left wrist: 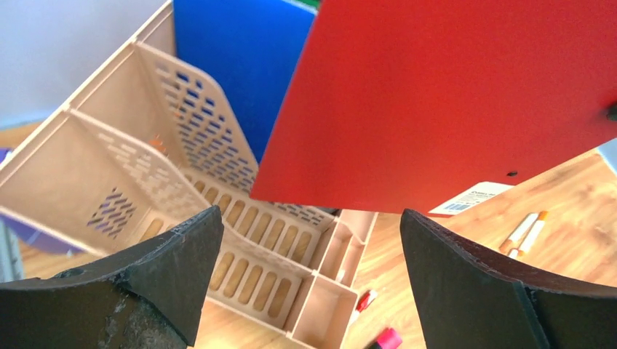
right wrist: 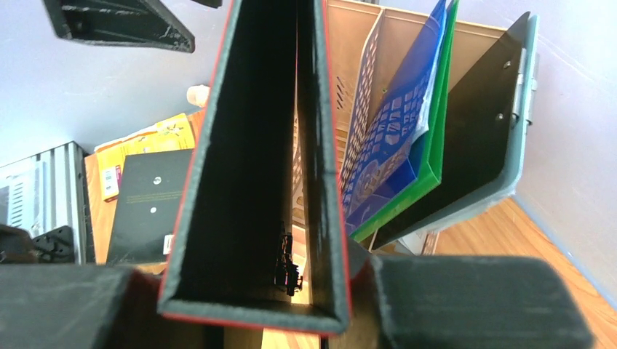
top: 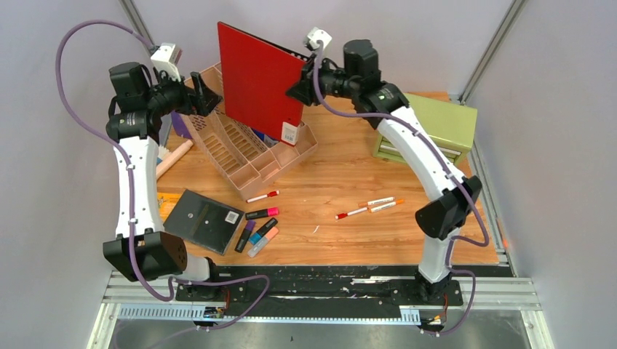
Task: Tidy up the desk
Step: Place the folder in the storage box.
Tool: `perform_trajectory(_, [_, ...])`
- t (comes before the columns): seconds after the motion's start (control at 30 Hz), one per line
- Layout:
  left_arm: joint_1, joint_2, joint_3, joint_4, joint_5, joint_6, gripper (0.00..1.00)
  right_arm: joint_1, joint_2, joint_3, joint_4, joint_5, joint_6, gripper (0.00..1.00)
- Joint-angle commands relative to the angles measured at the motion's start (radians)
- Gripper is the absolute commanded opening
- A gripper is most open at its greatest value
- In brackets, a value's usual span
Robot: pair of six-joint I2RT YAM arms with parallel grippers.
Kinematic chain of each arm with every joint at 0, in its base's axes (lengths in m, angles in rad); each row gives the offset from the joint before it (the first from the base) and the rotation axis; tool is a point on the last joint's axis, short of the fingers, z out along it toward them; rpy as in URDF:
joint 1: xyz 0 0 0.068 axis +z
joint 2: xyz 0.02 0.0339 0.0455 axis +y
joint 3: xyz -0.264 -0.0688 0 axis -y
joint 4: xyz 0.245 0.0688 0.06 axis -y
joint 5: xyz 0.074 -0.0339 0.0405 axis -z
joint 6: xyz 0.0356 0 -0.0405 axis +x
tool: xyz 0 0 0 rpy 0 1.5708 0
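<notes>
The right tool (top: 299, 90) is pinching the red binder (top: 258, 76) upright over the beige file rack (top: 244, 153), which is standing far left on the bench (top: 349, 189). The left tool (left wrist: 309, 283) is hanging spread and empty. The robot is probably filing the binder, and the next move is likely calling for lowering it squarely into a free slot.

The tabletop (top: 342, 182) is enclosed on three sides by plain pale lavender-grey walls (top: 51, 240), joined at the far corners by slanting metal struts (top: 495, 43). A small green drawer cabinet (top: 436, 120) is set at its far right corner. Aluminium rails (top: 502, 291) are seen along the near edge. Everything is evenly lit.
</notes>
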Motion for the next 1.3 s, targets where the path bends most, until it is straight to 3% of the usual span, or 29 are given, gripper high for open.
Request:
perform_trajectory(0.0, [0.01, -0.053, 0.027, -0.074, -0.161, 0.053, 1.0, 0.058, 0.061, 0.143, 0.05, 0.151, -0.005, 0.0])
perform_trajectory(0.27, [0.053, -0.094, 0.055, -0.107, -0.318, 0.041, 1.0, 0.136, 0.178, 0.265, 0.067, 0.295, 0.001, 0.0])
perform_trajectory(1.27, [0.081, -0.153, -0.005, -0.077, -0.269, 0.049, 1.0, 0.271, 0.41, 0.435, 0.179, 0.535, 0.031, 0.0])
